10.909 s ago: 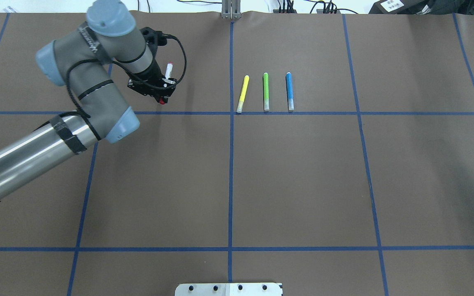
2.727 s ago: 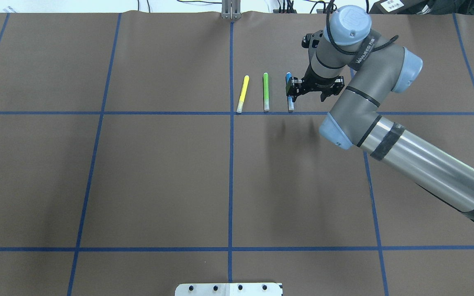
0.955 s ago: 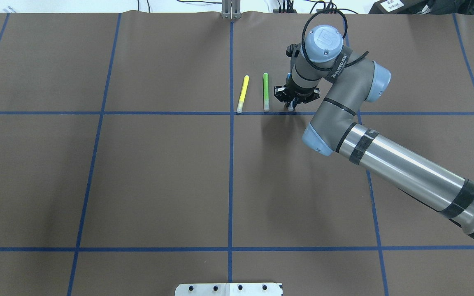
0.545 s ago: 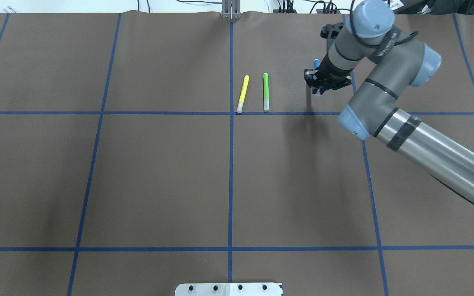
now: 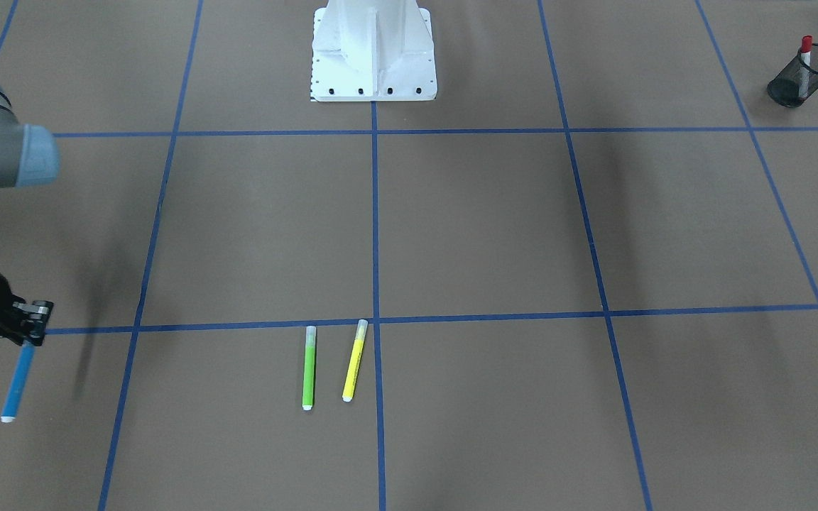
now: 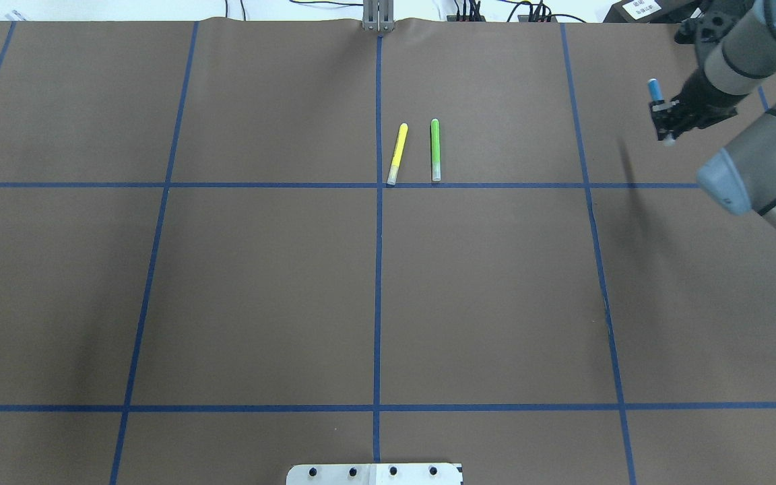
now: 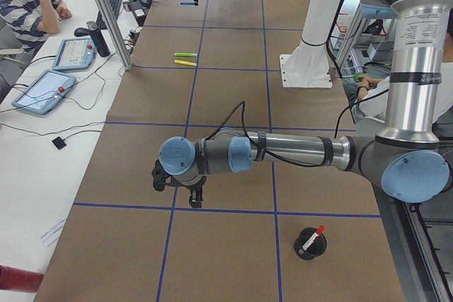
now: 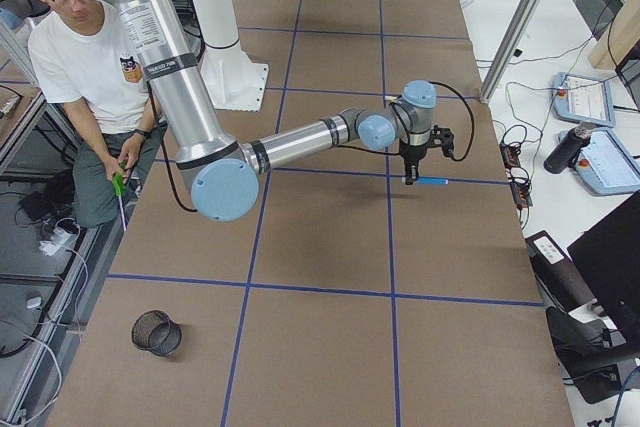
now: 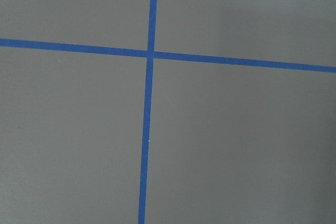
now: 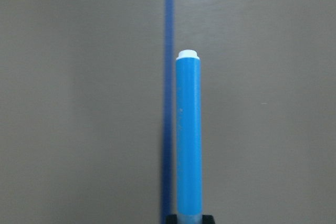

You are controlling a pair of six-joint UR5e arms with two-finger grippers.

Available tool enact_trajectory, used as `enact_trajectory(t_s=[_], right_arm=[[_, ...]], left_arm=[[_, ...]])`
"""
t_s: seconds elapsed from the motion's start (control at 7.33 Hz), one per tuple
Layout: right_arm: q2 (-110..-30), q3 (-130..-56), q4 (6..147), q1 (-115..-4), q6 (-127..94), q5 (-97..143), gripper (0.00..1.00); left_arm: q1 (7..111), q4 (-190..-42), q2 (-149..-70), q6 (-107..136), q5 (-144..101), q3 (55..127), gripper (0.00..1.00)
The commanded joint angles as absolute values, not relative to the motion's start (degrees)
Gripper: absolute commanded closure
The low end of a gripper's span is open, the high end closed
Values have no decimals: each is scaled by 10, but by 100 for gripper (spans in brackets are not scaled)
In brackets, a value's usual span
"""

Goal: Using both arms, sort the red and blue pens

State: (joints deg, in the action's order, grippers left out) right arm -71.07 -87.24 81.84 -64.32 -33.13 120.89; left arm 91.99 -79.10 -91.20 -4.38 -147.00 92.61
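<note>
My right gripper is shut on the blue pen and holds it above the table at the far right of the overhead view. The front-facing view has this gripper at its left edge, with the blue pen sticking out below the fingers. The right wrist view shows the blue pen. The red pen stands in a black mesh cup. My left gripper hangs over bare table near that cup; I cannot tell whether it is open or shut.
A yellow marker and a green marker lie side by side at the table's middle back. A second, empty mesh cup stands near the right end. The white pedestal is bolted at the robot's edge. People sit at both long sides of the table.
The right arm lifted the blue pen from beside the green marker and carried it right and back. The left arm, earlier holding the red pen, has left the overhead view.
</note>
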Motion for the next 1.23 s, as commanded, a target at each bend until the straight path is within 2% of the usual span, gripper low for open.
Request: enact_trajectory(t_s=[0.0,0.27,0.55,0.82,1.09], right_arm=[[-791,-904,913,-688,-187,1213,100],[-856,-938,1042,-747,-34,1238,100],[-923,-1011,1194,-792,72,1227,100],[-960,-1013,1312,-819,227,1177,100],[-1020,-1015,1391,-835,278,1141,100]], left_arm=[[884,-795,-947,-24,-1470,922,0],[853,-844,-977,20,-1467,909,0],[837,-895,-981,50,-1466,899,0],[826,-931,-983,68,-1466,899,0],[826,-944,-987,69,-1466,901,0]])
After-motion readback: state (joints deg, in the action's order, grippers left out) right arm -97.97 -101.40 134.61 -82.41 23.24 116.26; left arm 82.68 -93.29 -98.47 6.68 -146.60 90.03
